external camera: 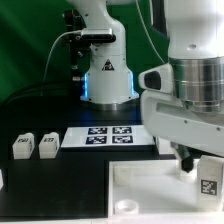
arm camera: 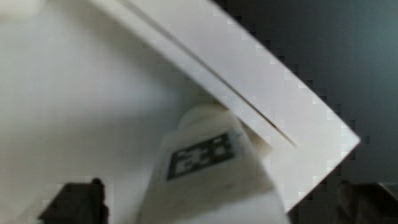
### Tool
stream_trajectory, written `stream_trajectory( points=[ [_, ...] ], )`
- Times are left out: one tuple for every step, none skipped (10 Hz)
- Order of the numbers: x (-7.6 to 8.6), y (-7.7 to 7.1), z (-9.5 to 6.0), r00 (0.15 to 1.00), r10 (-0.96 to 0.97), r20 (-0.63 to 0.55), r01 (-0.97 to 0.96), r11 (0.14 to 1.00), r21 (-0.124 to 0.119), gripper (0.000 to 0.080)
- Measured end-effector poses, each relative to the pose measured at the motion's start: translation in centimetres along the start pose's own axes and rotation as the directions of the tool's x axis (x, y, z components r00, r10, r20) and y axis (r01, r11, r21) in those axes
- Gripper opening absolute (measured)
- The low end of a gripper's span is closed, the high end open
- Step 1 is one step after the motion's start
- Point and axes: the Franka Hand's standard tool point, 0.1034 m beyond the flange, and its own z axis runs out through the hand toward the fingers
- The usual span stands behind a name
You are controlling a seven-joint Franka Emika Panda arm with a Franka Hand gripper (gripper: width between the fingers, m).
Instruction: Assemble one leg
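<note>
The leg (external camera: 209, 181) is seen standing on the white tray (external camera: 150, 190) at the exterior view's right, directly under the pincer (arm camera: 228, 205). It is not gripped; the fingertips (arm camera: 75, 200) appear spread. If misaligned, the leg may be tipped or jammed off its socket. Two spare legs (external camera: 34, 146) rest farther off on the counter (external camera: 50, 185).

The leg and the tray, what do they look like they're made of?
The leg: looks like white matte plastic, blocky and moulded, with a black-and-white tag stuck on, probably printed. The tray: also seems white plastic, smooth, with a raised rim. Blur leaves both uncertain.
</note>
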Motion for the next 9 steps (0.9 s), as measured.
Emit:
stream_trajectory(
  points=[
    [0.19, -0.03, -0.14, 0.987, -0.160, -0.009, 0.160, 0.987, -0.006, 0.0648],
    [0.55, -0.27, -0.35, 0.976, -0.217, -0.029, 0.217, 0.976, 0.002, 0.0648],
    [0.51, -0.26, -0.27, 0.988, -0.155, -0.027, 0.155, 0.988, 0.005, 0.0648],
    [0.53, -0.22, -0.25, 0.988, -0.153, -0.027, 0.153, 0.988, 0.005, 0.0522],
    [0.52, -0.23, -0.24, 0.995, -0.100, -0.026, 0.100, 0.995, 0.006, 0.0384],
    [0.50, -0.17, -0.20, 0.998, 0.063, -0.022, -0.063, 0.998, 0.011, 0.0292],
    [0.54, -0.10, -0.20, 0.985, 0.169, -0.021, -0.169, 0.986, 0.012, 0.0292],
    [0.59, -0.01, -0.20, 0.959, 0.283, -0.020, -0.283, 0.959, 0.013, 0.0292],
    [0.62, 0.08, -0.20, 0.924, 0.382, -0.017, -0.382, 0.924, 0.013, 0.0292]
  ],
)
